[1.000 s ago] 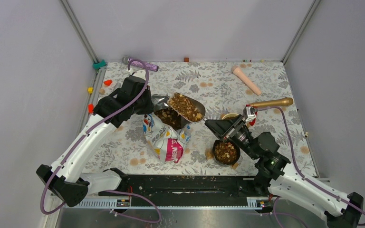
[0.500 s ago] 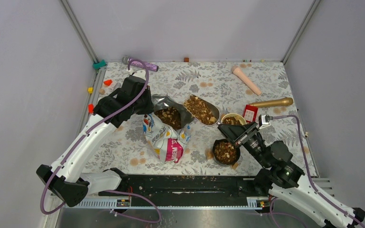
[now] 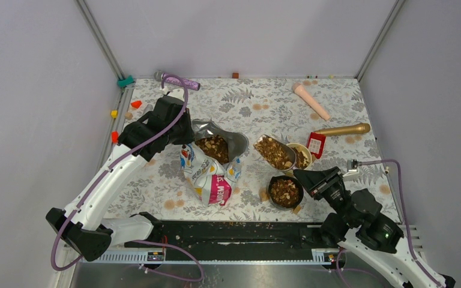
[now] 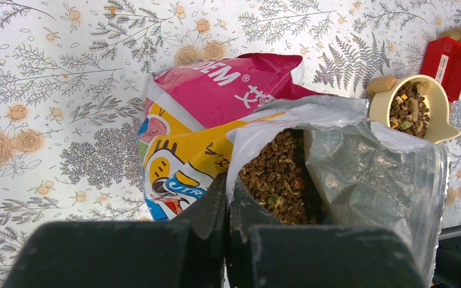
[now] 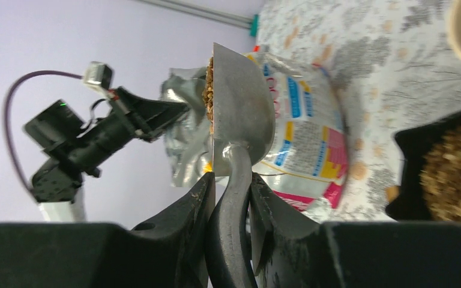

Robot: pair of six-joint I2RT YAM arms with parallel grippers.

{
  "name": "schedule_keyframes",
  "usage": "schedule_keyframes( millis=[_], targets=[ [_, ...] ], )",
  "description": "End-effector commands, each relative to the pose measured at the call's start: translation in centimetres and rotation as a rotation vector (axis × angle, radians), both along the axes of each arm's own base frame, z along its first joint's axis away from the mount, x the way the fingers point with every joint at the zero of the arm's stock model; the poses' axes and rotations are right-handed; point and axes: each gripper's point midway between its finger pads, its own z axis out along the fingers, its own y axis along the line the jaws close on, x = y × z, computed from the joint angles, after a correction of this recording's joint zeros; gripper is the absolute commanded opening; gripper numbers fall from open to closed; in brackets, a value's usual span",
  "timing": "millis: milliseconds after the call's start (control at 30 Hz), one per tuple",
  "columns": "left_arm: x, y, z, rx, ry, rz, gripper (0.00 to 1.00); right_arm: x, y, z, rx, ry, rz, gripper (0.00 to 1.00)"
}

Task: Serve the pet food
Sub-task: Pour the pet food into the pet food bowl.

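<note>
Metal scoop (image 3: 283,147), heaped with pet food (image 3: 273,152), is hovering beside the black bowl (image 3: 286,191), which is itself holding kibble; tipping looks left to do. Left wrist: the left end effector (image 4: 227,195) is pinching the bag (image 4: 216,114) rim. Right wrist: the right end effector (image 5: 232,189) is clamping the scoop handle.

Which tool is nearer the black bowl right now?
Right. The right tool, holding the scoop, is beside the black bowl; the left tool grips the bag, farther off.
</note>
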Motion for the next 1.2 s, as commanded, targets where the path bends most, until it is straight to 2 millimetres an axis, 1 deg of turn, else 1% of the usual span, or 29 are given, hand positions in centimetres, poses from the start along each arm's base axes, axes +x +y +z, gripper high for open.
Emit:
schedule_keyframes(
  millis=[0, 200, 267, 600, 800, 933, 1067, 1167],
  targets=[
    [0.5, -0.1, 0.6, 0.002, -0.021, -0.004, 0.00, -1.2, -4.0, 1.2, 0.018, -0.014, -0.091, 0.00],
    [0.5, -0.1, 0.5, 0.001, -0.016, -0.005, 0.00, -2.5, -6.8, -1.1, -0.014, 0.062, -0.141, 0.00],
    [0.5, -0.2, 0.5, -0.001, -0.016, -0.009, 0.00, -3.0, -7.7, -2.1, -0.069, 0.098, -0.149, 0.00],
    [0.6, -0.2, 0.3, 0.001, -0.011, -0.009, 0.00, -4.3, -10.0, -2.6, -0.115, 0.130, -0.181, 0.00],
    [0.6, -0.3, 0.1, 0.002, -0.004, -0.011, 0.00, -5.7, -11.2, -4.0, -0.162, 0.191, -0.170, 0.00],
    [0.6, -0.4, 0.0, 0.004, 0.000, -0.013, 0.00, -6.2, -11.3, -4.9, -0.188, 0.226, -0.150, 0.00],
    [0.6, -0.5, 0.0, 0.002, 0.002, -0.015, 0.00, -6.6, -10.1, -6.1, -0.236, 0.275, -0.096, 0.00],
    [0.6, -0.5, 0.0, 0.002, 0.003, -0.016, 0.00, -6.7, -9.6, -6.4, -0.278, 0.297, -0.073, 0.00]
  ],
)
